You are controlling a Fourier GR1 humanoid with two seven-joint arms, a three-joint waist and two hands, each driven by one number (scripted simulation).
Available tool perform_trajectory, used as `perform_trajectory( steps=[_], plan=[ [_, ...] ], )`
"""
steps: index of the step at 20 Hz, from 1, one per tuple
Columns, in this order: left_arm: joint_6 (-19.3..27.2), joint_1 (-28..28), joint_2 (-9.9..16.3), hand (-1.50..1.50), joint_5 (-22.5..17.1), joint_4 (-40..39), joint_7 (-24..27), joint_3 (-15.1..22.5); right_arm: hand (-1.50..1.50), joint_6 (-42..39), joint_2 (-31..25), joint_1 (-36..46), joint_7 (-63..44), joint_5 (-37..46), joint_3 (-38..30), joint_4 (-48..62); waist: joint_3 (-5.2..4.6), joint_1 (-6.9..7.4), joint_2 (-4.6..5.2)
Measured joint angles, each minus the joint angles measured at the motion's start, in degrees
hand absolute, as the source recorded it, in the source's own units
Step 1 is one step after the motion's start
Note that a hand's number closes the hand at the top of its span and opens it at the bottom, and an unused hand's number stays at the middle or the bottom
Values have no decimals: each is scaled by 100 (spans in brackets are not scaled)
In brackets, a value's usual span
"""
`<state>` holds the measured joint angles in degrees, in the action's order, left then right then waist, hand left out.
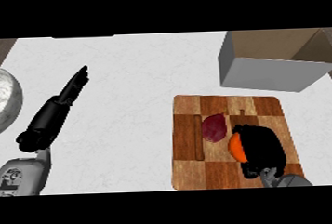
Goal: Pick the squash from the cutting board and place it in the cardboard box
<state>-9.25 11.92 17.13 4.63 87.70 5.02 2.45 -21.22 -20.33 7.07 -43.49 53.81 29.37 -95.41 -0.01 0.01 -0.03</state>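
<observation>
Squash (234,147) is sitting on the cutting board (190,131), toward the right side, and only an orange sliver of it shows because the right hand (260,145) is draped over it with the fingers curled around it, so that hand has it in its grip. Right next to it on the left, pretty much touching, there's a dark reddish-purple round thing (214,127) also lying on the board. The cardboard box (277,73) stands open up past the far edge of the board, close to it but not touching. Over on the left, the left hand (71,87) is held out with fingers straight, well apart from the board, empty. A pale bowl (7,98) peeks in at the left edge of the counter (133,78).
</observation>
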Motion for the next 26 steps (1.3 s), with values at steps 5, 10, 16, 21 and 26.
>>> perform_trajectory(
  steps=[5,10,16,21,26],
  plan=[
    [-88,50,-45,0,41,-31,-47,-75,150,473,49,201,516,516,65,382,-18,4,-13],
    [-153,133,-89,0,63,83,-219,-152,150,783,-43,233,1106,838,96,426,-10,7,-9],
    [-258,204,-120,0,62,72,-132,-47,150,784,-85,628,3127,414,1139,-127,-16,266,4],
    [-188,184,-153,0,117,54,-137,-59,150,1036,-328,939,4867,-73,1442,-577,4,180,17],
    [-217,154,-98,0,108,-32,-110,-177,150,1271,-971,1036,6090,-624,779,-1232,5,35,6]
  ],
)
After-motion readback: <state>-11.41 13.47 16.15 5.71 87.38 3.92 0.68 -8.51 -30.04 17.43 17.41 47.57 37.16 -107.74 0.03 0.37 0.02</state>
